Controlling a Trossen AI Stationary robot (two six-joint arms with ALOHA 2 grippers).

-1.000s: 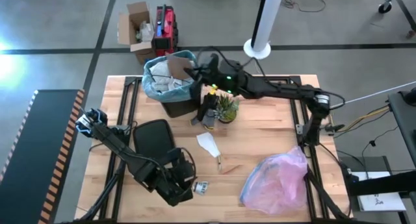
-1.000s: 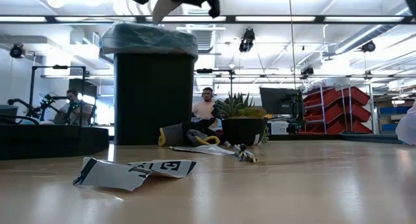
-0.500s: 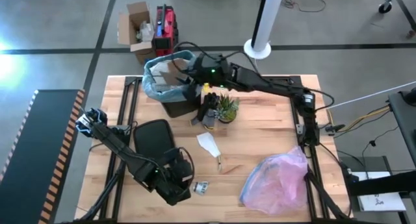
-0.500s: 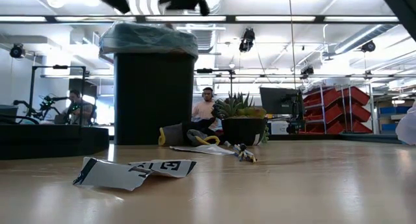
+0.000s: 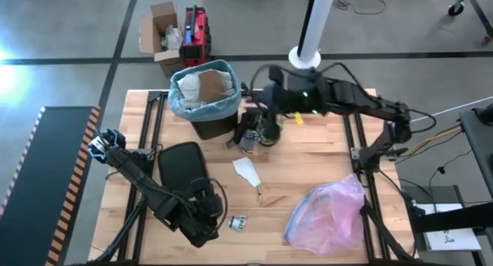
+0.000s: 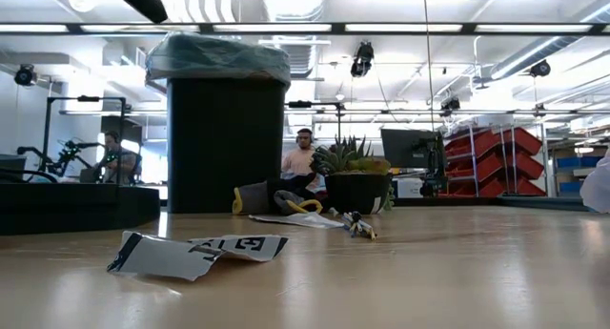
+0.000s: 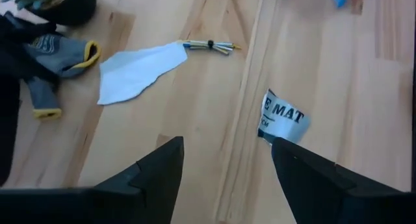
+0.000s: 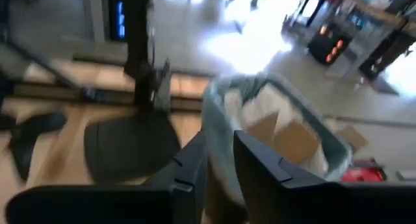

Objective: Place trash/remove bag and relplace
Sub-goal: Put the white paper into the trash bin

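The black bin (image 5: 202, 104) with the light blue bag (image 5: 179, 102) over its rim stands at the table's far left. Brown paper (image 5: 209, 82) and white paper lie inside it. My right gripper (image 5: 249, 106) hangs beside the bin's right side, above the table. Its fingers are slightly parted and empty (image 8: 221, 136). My left gripper (image 5: 211, 220) is open and empty over the near left of the table (image 7: 227, 146). A printed white scrap (image 7: 281, 117) and a white paper sheet (image 7: 136, 68) lie flat on the wood ahead of it.
A potted plant (image 5: 268, 127) and grey-yellow gloves (image 5: 245, 136) sit right of the bin. A black lid (image 5: 181, 164) lies at the left. A pinkish bag (image 5: 327, 212) lies at the near right. A small thin piece (image 5: 260, 193) lies near the sheet.
My right gripper carried a brown paper piece over the bin's mouth, let it go, and has drawn back toward the table's right. The piece now lies inside the bin on the other paper. My left gripper has shifted slightly toward the left.
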